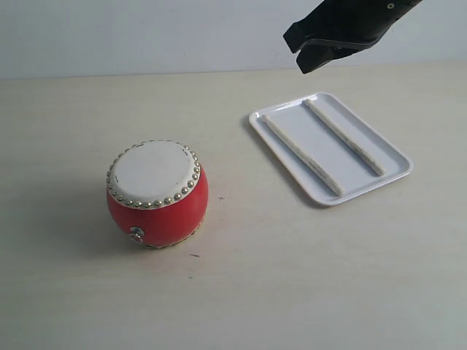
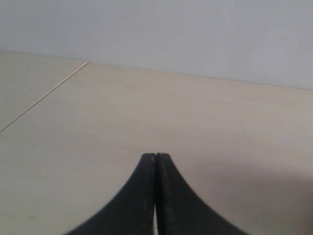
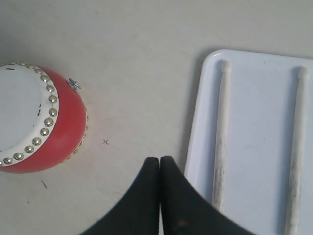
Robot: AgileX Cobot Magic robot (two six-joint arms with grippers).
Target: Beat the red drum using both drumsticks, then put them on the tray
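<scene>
The red drum [image 1: 157, 193] stands upright on the pale table at the left, cream skin up; the right wrist view also shows the drum [image 3: 29, 122]. The white tray [image 1: 325, 146] lies to the right, and both drumsticks [image 1: 303, 154] [image 1: 343, 137] rest side by side in it. My right gripper [image 1: 295, 52] hangs high above the tray's far end, shut and empty. In its own view the right gripper [image 3: 160, 159] hovers beside the tray [image 3: 259, 147] holding the two drumsticks [image 3: 221, 142] [image 3: 297, 147]. My left gripper [image 2: 156, 155] is shut on nothing over bare table, outside the exterior view.
A thin seam [image 2: 44, 95] crosses the tabletop in the left wrist view. A plain pale wall runs behind the table's far edge. Small pen marks [image 1: 221, 197] dot the surface between drum and tray.
</scene>
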